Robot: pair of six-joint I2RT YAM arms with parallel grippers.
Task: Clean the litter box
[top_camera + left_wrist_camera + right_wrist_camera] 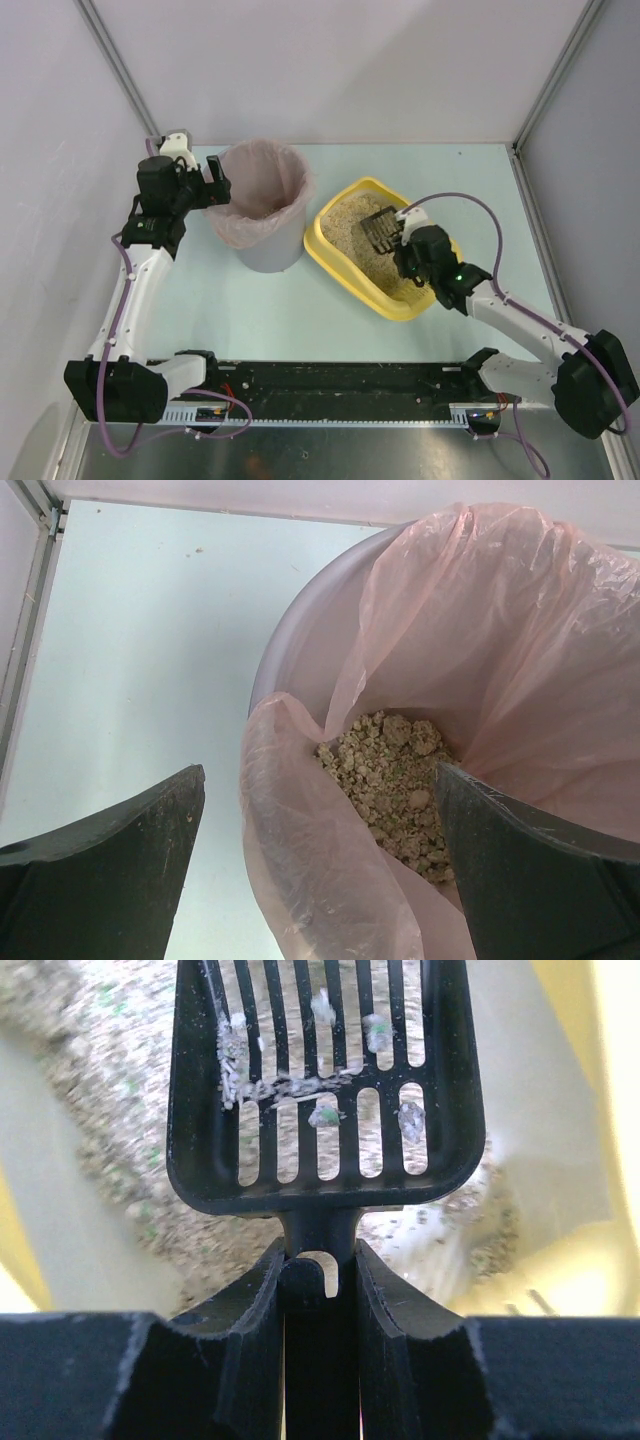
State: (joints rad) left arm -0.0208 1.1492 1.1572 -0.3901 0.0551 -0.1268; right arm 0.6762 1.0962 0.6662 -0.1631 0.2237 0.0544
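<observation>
Both bin [268, 255] and litter box [395, 303] hold litter [350, 225].

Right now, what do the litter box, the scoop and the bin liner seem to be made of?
The litter box looks like moulded plastic: yellow and smooth, with rounded corners. The scoop is probably hard plastic, black and matte, with evenly moulded slots. The liner seems to be thin plastic film: pink, translucent, wrinkled and slightly shiny.
</observation>
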